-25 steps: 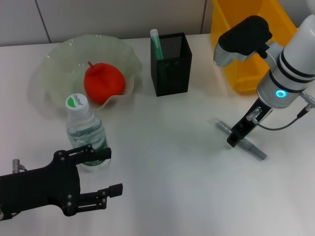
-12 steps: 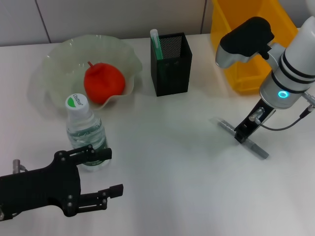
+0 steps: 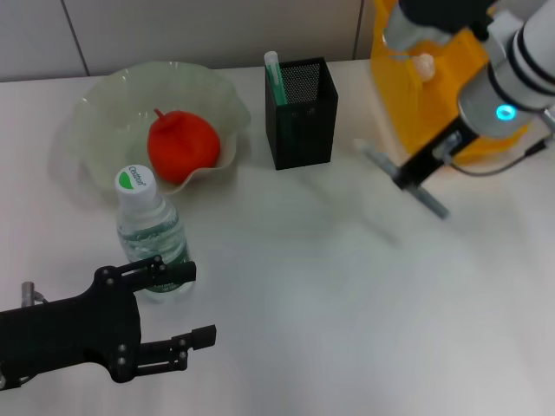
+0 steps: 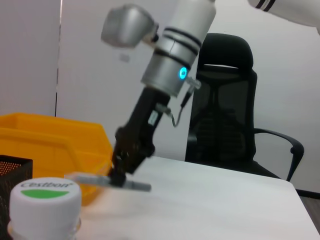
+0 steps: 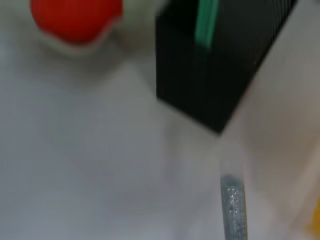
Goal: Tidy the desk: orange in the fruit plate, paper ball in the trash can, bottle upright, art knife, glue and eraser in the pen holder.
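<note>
My right gripper [image 3: 414, 173] is shut on the grey art knife [image 3: 434, 204] and holds it in the air, tilted, to the right of the black mesh pen holder [image 3: 301, 113]. A green stick [image 3: 275, 76] stands in the holder. The left wrist view shows the same gripper [image 4: 127, 160] and knife [image 4: 107, 181]. The right wrist view shows the knife tip [image 5: 233, 210] near the holder [image 5: 220, 75]. The orange [image 3: 182, 145] lies in the pale fruit plate [image 3: 104, 113]. The bottle [image 3: 149, 230] stands upright. My left gripper [image 3: 198, 303] is open at the front left, beside the bottle's base.
A yellow bin [image 3: 408, 78] stands at the back right, behind my right arm. An office chair [image 4: 225, 125] is beyond the table's right side. The table is white, with the plate at the back left.
My right gripper has lifted the art knife off the table and carried it back and left, toward the pen holder. The left arm has not moved.
</note>
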